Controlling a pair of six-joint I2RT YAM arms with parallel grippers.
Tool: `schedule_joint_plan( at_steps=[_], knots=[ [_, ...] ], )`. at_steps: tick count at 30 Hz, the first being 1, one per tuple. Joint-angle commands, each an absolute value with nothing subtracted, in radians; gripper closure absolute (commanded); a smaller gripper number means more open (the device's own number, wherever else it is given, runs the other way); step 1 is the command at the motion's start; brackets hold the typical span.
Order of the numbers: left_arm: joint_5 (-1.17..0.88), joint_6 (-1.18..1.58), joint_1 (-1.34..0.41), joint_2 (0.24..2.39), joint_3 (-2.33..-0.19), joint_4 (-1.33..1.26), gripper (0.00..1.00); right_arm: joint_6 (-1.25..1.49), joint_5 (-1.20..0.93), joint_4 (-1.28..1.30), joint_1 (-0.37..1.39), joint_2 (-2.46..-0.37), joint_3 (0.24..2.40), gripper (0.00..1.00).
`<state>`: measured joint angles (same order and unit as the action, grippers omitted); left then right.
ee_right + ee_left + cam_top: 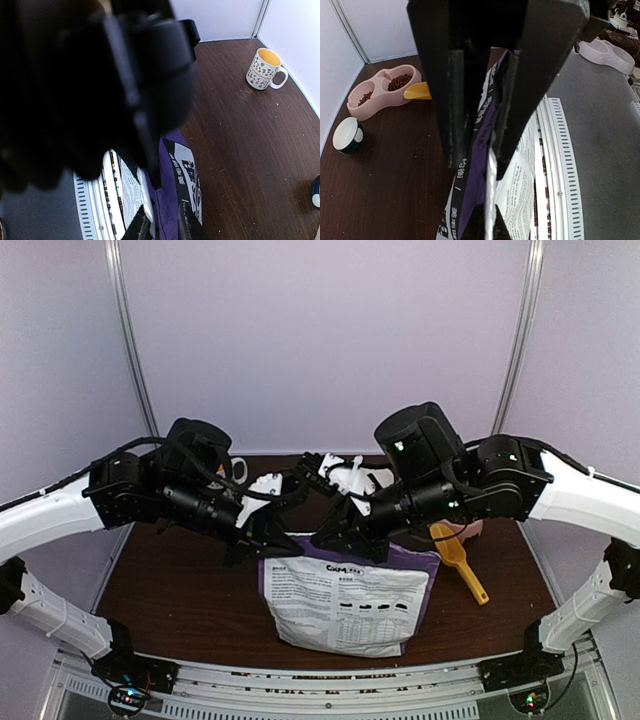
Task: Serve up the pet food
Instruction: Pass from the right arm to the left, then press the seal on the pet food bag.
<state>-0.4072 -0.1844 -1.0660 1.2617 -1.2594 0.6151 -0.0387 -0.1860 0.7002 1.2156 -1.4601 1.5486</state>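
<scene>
We judge serving nearly done: kibble (399, 81) sits in the pink bowl (357, 107) beyond our left fingers (479, 161), clamped on the purple bag (475, 200); right fingers (164, 225) narrowly straddle it, grip unclear.

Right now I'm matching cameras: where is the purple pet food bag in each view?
Top external: the purple plastic pet food bag lies lower centre.
Left wrist: bag centre to bottom, pinched in the left claw.
Right wrist: bag bottom centre.
Shared landmark: white slotted rail beside the bag.
</scene>
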Motion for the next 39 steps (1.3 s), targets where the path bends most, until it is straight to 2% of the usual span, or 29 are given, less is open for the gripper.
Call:
schedule_joint_plan(
  at_steps=[1, 14, 27, 29, 31, 32, 39],
  knots=[
    [-0.444, -0.139, -1.065, 1.218, -1.259, 0.475, 1.00, -0.047, -0.189, 0.714, 1.212, -1.482, 1.544, 0.83],
    [-0.418, -0.118, -1.032, 1.187, -1.243, 0.454, 1.00, -0.026, -0.148, 0.712, 1.211, -1.367, 1.454, 0.79],
    [-0.444, -0.117, -1.031, 1.209, -1.249, 0.459, 1.00, -0.049, -0.171, 0.730, 1.212, -1.445, 1.527, 0.78],
    [-0.442, -0.118, -1.030, 1.205, -1.250, 0.460, 1.00, -0.058, -0.156, 0.743, 1.212, -1.450, 1.531, 0.83],
    [-0.439, -0.118, -1.023, 1.196, -1.248, 0.459, 1.00, -0.069, -0.119, 0.788, 1.213, -1.456, 1.539, 0.97],
    [-0.439, -0.119, -1.018, 1.189, -1.246, 0.459, 1.00, -0.075, -0.094, 0.812, 1.213, -1.457, 1.540, 1.00],
    [-0.407, -0.140, -0.963, 1.143, -1.242, 0.473, 1.00, -0.110, 0.060, 0.930, 1.208, -1.405, 1.483, 1.00]
  ],
)
